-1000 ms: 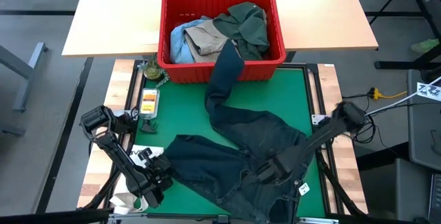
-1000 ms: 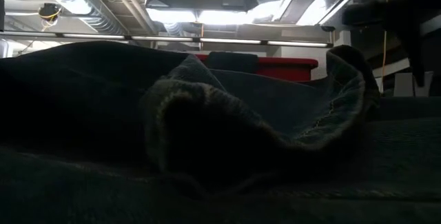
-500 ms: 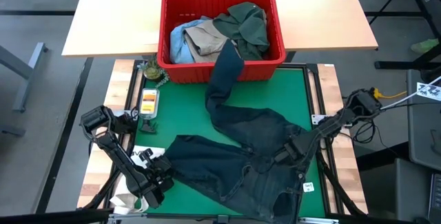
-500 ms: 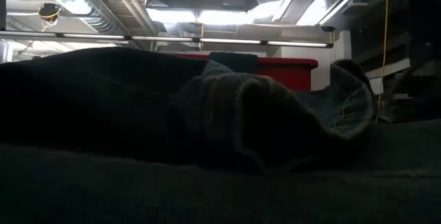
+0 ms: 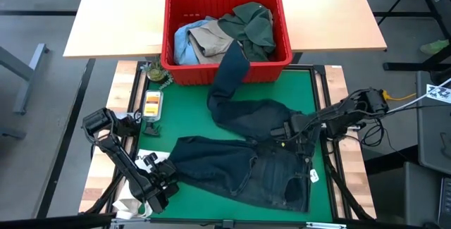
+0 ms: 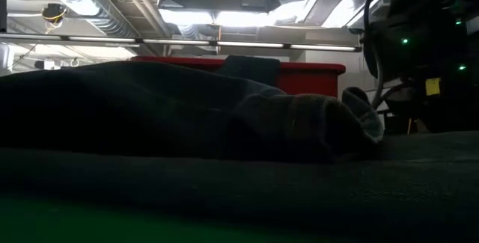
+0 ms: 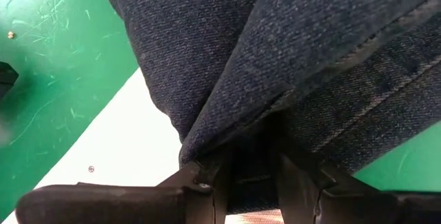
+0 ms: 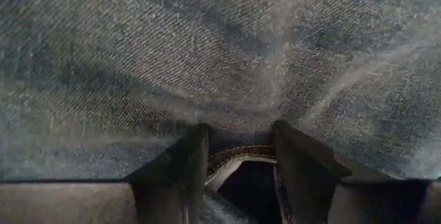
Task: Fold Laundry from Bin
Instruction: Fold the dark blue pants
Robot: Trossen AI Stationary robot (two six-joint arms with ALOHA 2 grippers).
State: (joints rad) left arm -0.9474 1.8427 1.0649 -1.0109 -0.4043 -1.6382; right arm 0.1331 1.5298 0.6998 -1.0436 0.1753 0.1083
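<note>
One pinch is being kept on the dark navy-grey trousers [image 5: 246,169]: the left gripper [image 7: 251,176] is clamped on a hem at the mat's near-left corner, and the right gripper [image 8: 238,156] is open over the cloth, by the mat's right side. The hold is being made on a thin edge, so a slip is judged likely if the cloth is being pulled taut. One leg is being left draped over the bin [image 5: 227,37] rim, where it could drag on the crate. A small potted plant [image 5: 156,71] and an orange card [image 5: 151,104] are lying near the left edge, within sweeping reach.
</note>
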